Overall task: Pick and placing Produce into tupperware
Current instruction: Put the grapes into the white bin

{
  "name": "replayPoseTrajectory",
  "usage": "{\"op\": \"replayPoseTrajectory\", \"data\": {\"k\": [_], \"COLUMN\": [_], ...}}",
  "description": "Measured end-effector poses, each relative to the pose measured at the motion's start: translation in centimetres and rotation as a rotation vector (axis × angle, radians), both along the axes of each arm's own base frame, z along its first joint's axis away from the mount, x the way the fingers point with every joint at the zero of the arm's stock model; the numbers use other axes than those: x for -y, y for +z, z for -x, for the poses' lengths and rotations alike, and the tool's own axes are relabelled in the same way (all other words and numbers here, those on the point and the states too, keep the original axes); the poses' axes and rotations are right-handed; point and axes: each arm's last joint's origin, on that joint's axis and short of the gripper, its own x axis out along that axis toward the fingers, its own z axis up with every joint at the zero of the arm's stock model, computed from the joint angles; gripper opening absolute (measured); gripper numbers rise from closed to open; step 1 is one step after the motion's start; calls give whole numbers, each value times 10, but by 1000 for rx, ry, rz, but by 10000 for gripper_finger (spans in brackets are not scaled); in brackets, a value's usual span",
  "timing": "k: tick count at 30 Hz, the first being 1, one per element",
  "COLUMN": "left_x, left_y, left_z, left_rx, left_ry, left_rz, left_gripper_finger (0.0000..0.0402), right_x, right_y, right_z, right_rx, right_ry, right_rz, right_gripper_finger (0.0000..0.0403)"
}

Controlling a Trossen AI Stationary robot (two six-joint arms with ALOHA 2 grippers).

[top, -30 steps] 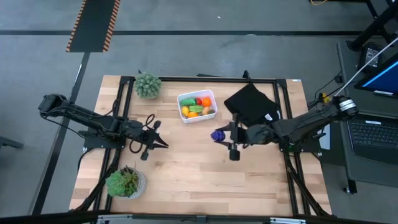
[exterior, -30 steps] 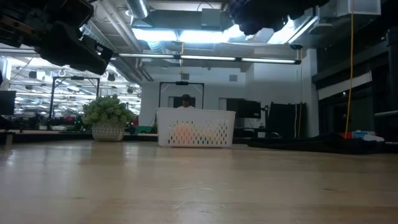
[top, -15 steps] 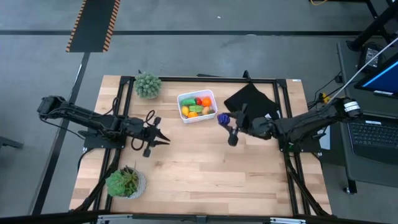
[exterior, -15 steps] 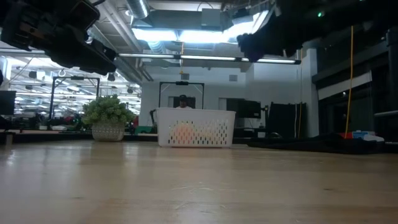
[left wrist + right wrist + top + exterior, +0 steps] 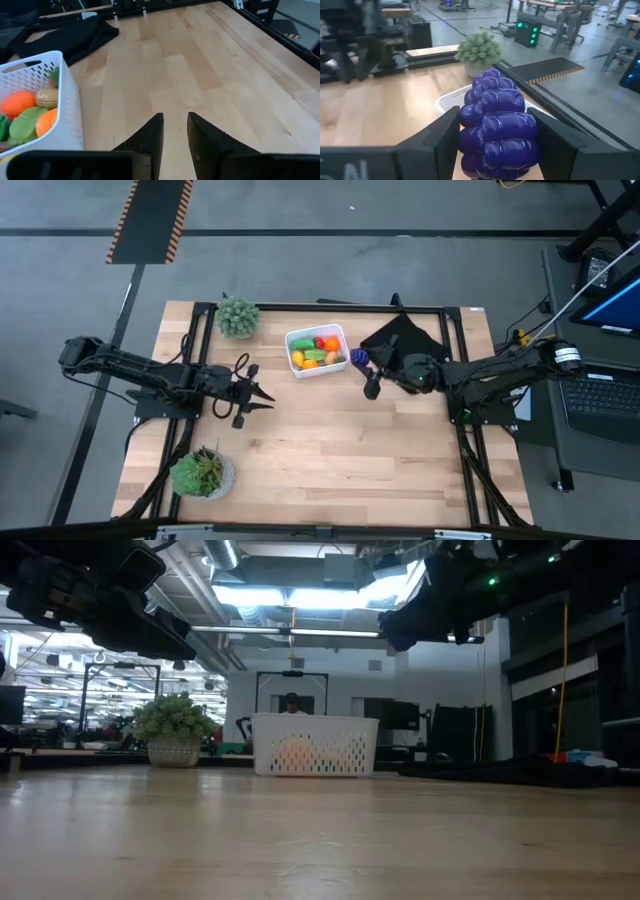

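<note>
The white tupperware (image 5: 341, 360) stands at the table's far middle, with yellow, green, red and orange produce (image 5: 314, 351) in it. My right gripper (image 5: 362, 364) hangs just right of the tub's right wall, shut on a purple bunch of grapes (image 5: 496, 120). My left gripper (image 5: 268, 398) hovers left of the table's middle, above bare wood, its fingers (image 5: 150, 137) a narrow gap apart with nothing between them. The left wrist view shows the tub's perforated wall (image 5: 67, 107) and the produce (image 5: 22, 112) inside. My right gripper pinches the grape bunch between its two fingers, one on each side (image 5: 467, 127) of it. The fingers (image 5: 432, 137) come nearly level from the table's right. The bunch is lifted clear of the table, beside the tub's rim (image 5: 448, 100).
One bushy potted plant (image 5: 238, 316) stands at the far left of the table and another (image 5: 203, 473) at the near left. A black folded cloth (image 5: 405, 345) lies right of the tub, under my right arm. Bare wood fills the table's middle and near half.
My right gripper has carried the grape bunch from the table's middle toward the far edge and the tub, sinking a little and turning at the wrist. The bunch stays clear of the table and now hangs beside the tub's right wall.
</note>
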Motion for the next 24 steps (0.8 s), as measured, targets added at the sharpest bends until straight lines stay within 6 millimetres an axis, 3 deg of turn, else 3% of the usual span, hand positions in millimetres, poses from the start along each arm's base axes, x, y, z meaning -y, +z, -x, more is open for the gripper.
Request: {"op": "replayPoseTrajectory", "data": {"k": [10, 19, 24], "left_x": [-4, -7, -7], "left_y": [0, 0, 0], "left_z": [0, -1, -1], "left_rx": [2, 3, 3], "left_ry": [15, 31, 31], "left_rz": [-21, -21, -21], "left_gripper_finger": [86, 66, 55], "right_x": [40, 82, 103], "right_y": [-13, -13, -6], "right_z": [-17, -65, -79], "right_rx": [56, 19, -31], "right_ry": [-38, -81, -101], "right_rz": [2, 36, 18], "right_gripper_finger": [210, 210, 210]}}
